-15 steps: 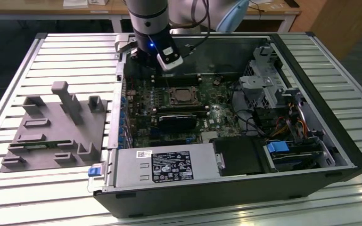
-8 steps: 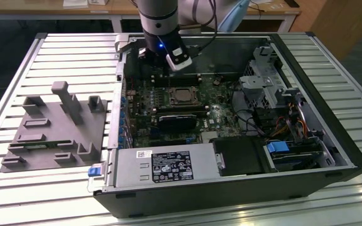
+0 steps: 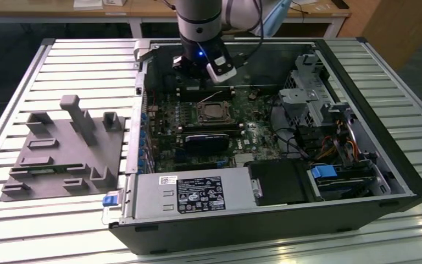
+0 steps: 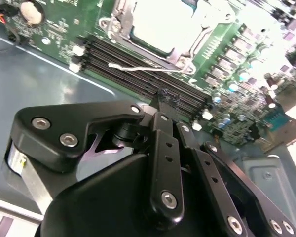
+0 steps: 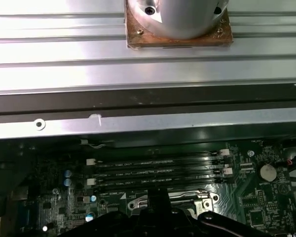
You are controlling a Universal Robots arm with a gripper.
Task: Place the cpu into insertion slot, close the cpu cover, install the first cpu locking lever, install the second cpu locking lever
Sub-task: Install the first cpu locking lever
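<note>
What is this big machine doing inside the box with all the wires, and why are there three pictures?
It is a robot arm reaching into an open computer case that lies on a metal slatted table. One picture comes from a camera standing off the arm; the other two come from cameras riding near its wrist. Its gripper, the black part that grabs, looks shut and holds nothing, over the green motherboard. Close by, the cpu, a silver square chip, lies on that board. A grey holder with pegs lies beside the case.

exterior view high above case, both wrist views near motherboard
</note>
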